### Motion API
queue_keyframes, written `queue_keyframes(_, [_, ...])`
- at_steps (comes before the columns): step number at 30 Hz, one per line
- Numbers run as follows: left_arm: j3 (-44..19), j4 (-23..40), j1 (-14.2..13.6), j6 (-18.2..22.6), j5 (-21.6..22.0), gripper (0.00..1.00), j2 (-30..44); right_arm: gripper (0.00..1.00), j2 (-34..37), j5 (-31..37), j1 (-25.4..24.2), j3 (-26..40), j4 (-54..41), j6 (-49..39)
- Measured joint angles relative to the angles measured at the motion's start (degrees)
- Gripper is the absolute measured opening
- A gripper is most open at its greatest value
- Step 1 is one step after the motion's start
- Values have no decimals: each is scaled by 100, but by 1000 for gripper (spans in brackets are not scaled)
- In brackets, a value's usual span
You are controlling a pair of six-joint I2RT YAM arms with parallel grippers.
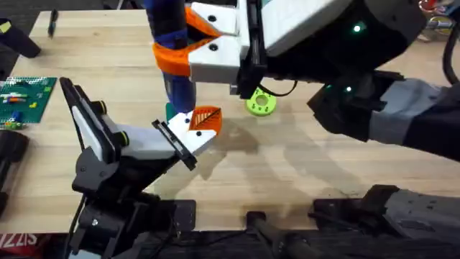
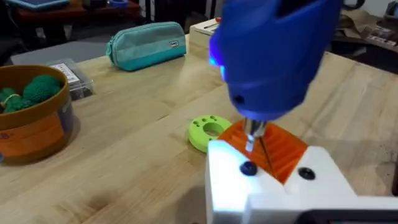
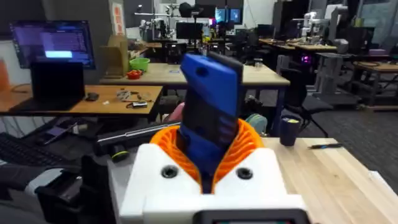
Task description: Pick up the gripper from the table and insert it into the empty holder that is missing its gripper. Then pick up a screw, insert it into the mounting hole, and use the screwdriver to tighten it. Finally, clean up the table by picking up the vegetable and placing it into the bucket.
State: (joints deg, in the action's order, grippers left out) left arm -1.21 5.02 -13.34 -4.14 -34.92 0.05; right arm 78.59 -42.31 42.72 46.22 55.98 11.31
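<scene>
The white holder (image 1: 154, 140) with its thin black plate sits at the end of my left arm, near the table's middle. The orange ribbed gripper (image 1: 207, 119) (image 2: 283, 149) sits in its tip. My right gripper (image 1: 176, 59) is shut on the blue screwdriver (image 1: 178, 86) (image 3: 208, 121), held upright over the holder. In the left wrist view the screwdriver (image 2: 273, 56) has its bit just above a dark screw (image 2: 249, 168) in the white housing (image 2: 273, 186). A green vegetable (image 2: 34, 90) lies in the orange bucket (image 2: 37, 134).
A yellow-green round disc (image 1: 260, 103) (image 2: 208, 132) lies on the table just beyond the holder. A teal pouch (image 2: 146, 43) rests farther back. A green board with small parts (image 1: 25, 97) is at the left edge, and a pen (image 1: 52, 23) is at the far left.
</scene>
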Motion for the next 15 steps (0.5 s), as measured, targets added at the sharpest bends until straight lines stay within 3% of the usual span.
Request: queue_keyframes(15, [0, 0, 0, 0, 0, 15, 0, 66, 0, -65, 6, 0, -158, 0])
